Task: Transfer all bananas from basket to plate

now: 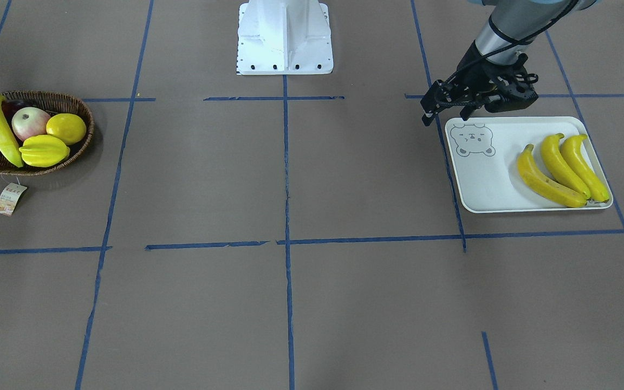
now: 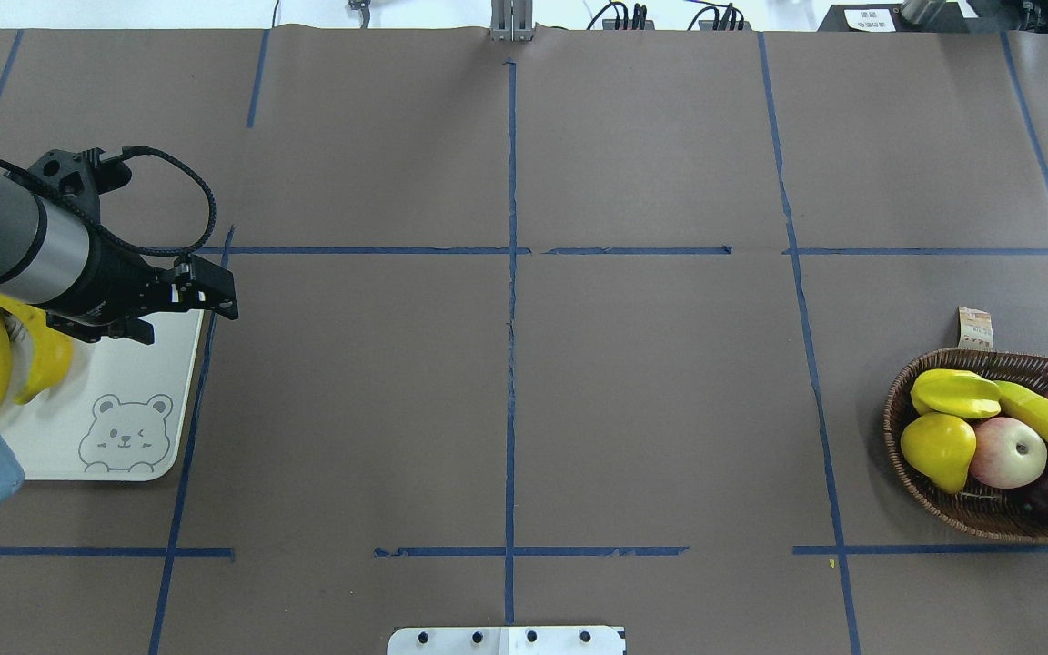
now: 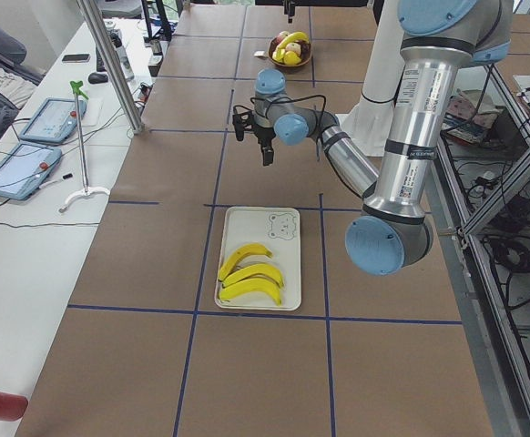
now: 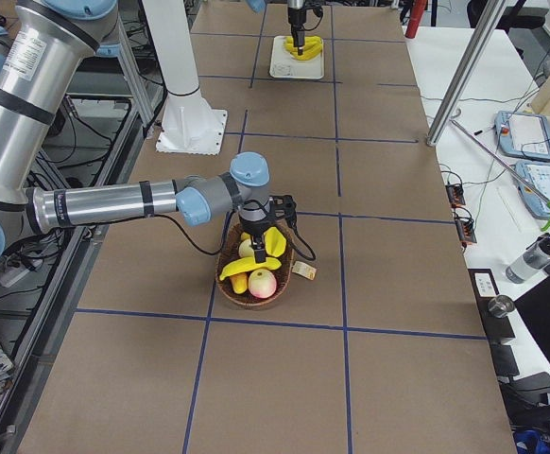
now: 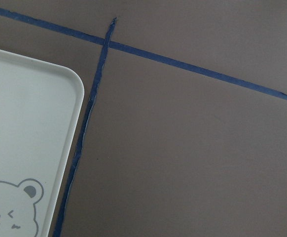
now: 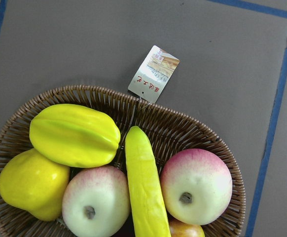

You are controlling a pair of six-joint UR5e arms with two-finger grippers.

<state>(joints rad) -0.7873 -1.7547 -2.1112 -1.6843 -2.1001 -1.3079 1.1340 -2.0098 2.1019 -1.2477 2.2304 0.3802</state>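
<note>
bright, even overhead light; the basket [image 1: 57,100] casts a soft shadow, and every view is sharp.

The left arm [image 2: 5,241] reaches out low, forearm near level, wrist bent so the left gripper [image 1: 446,117] points down above the bench with its jaws spread apart. The right arm [image 4: 114,203] stretches out flat, and the right gripper [image 4: 258,255] hangs straight down from its wrist. Those jaws are spread apart too.
</note>
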